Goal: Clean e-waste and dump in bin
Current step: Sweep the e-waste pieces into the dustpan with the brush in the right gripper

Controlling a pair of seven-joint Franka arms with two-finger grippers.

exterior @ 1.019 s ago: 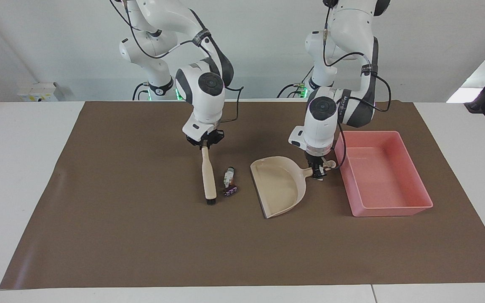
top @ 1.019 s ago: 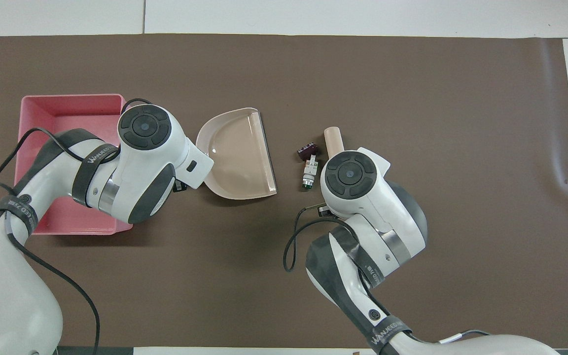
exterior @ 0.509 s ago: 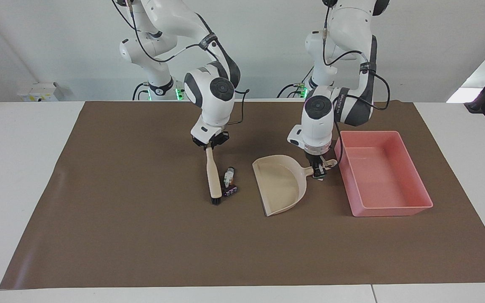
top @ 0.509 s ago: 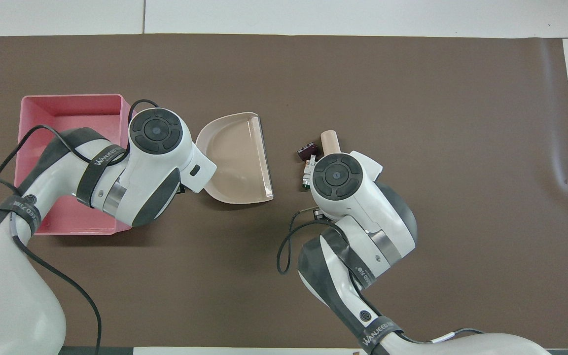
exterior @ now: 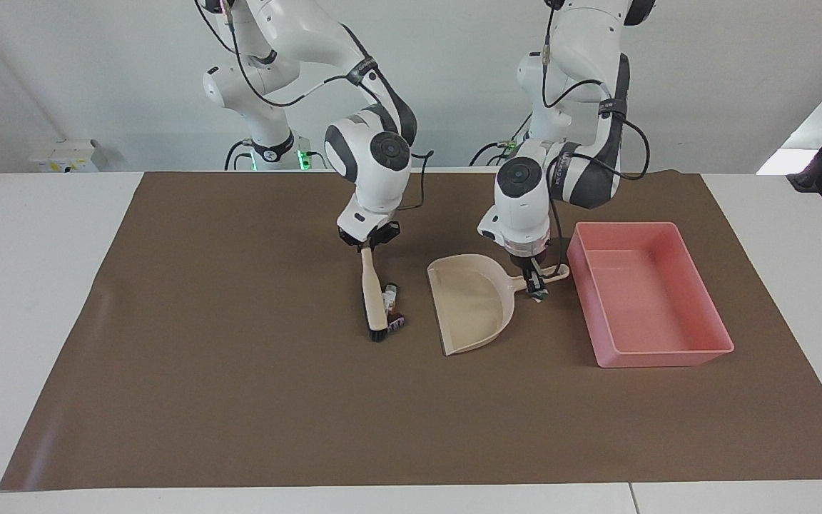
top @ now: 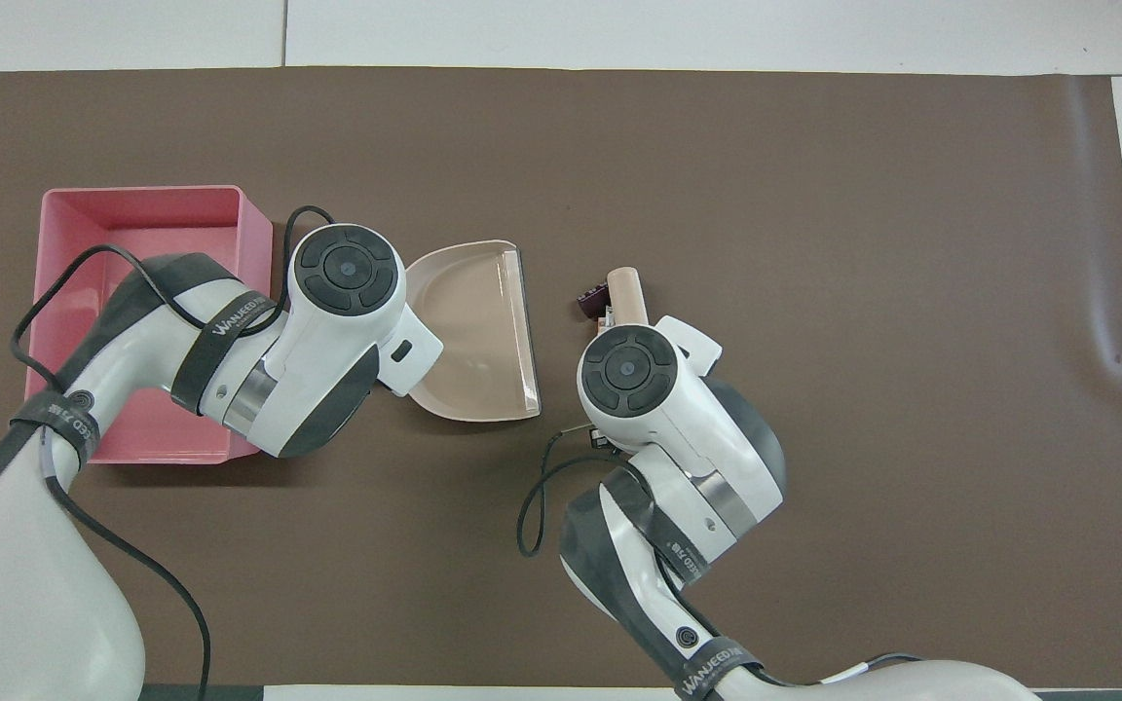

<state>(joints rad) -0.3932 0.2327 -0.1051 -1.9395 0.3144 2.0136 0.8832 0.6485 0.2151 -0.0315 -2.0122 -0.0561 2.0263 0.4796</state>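
Note:
My right gripper (exterior: 367, 243) is shut on the top of a beige brush (exterior: 372, 293), and the brush's dark bristles rest on the mat. The e-waste lies against the brush on the side toward the dustpan: a white oblong component (exterior: 389, 291) and a dark ridged block (exterior: 397, 323). In the overhead view the block (top: 592, 296) shows beside the brush end (top: 622, 290), and the white piece is mostly hidden under my right wrist. My left gripper (exterior: 534, 277) is shut on the handle of the beige dustpan (exterior: 468, 300), whose open lip faces the e-waste. The pink bin (exterior: 668, 350) stands beside the dustpan, toward the left arm's end.
A brown mat (exterior: 240, 392) covers the table, with bare white tabletop (exterior: 40, 285) around it. In the overhead view my left arm covers part of the bin (top: 132, 209) and of the dustpan (top: 468, 321). Cables hang from both wrists.
My right gripper has swept the brush toward the dustpan, pushing both e-waste pieces along. My left gripper has shifted the dustpan slightly nearer to the robots.

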